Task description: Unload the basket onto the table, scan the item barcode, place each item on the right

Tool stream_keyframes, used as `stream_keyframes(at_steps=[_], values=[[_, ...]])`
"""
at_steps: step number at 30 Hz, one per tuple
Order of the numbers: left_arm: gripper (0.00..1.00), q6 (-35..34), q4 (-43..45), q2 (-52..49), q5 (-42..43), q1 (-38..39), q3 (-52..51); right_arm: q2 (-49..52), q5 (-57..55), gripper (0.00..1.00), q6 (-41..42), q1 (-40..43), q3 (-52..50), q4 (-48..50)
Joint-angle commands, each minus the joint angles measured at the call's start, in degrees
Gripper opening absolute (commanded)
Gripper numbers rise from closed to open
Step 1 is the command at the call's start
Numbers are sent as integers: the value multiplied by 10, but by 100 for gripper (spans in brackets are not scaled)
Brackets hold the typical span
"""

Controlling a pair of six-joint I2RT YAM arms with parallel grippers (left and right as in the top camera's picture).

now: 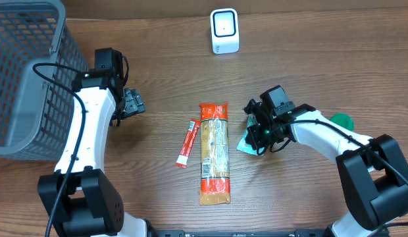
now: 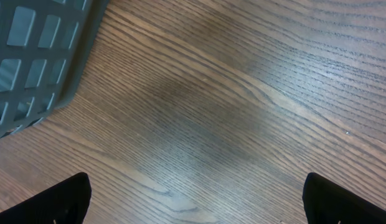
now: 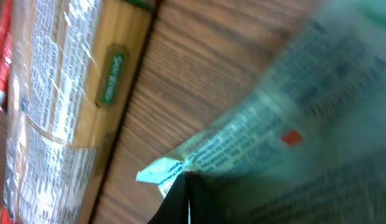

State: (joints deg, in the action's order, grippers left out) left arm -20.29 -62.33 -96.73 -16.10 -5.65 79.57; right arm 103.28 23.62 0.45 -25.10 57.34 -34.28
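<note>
My right gripper (image 1: 255, 137) is shut on the edge of a pale green printed packet (image 1: 244, 145), right of the table's middle. The right wrist view shows the closed fingertips (image 3: 180, 198) pinching the packet (image 3: 268, 143) close to its corner, with small print on its face. No barcode can be made out on it. A white scanner (image 1: 224, 31) with a dark window stands at the back centre. My left gripper (image 1: 133, 102) hangs open beside the basket, with only bare wood between its fingers (image 2: 62, 199).
A long pack of spaghetti (image 1: 214, 153) lies at the centre, seen again at the left in the right wrist view (image 3: 62, 106). A red sachet (image 1: 187, 142) lies left of it. A grey mesh basket (image 1: 26, 72) fills the far left. A green object (image 1: 341, 120) shows behind the right arm.
</note>
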Motion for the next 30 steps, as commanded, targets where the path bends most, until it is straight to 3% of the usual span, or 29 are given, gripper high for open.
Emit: stream_keyframes(at_steps=[1,13,24,30], values=[[100,15,0,12,-4,1,10,-21,20,4,3,2,40,-33],[100,15,0,12,-4,1,10,-61,-65,5,4,2,50,-171],[100,15,0,12,-4,1,10,-60,-108,10,52,2,-52,-34],[100,15,0,12,-4,1,10,-66,-66,10,55,2,-38,-42]])
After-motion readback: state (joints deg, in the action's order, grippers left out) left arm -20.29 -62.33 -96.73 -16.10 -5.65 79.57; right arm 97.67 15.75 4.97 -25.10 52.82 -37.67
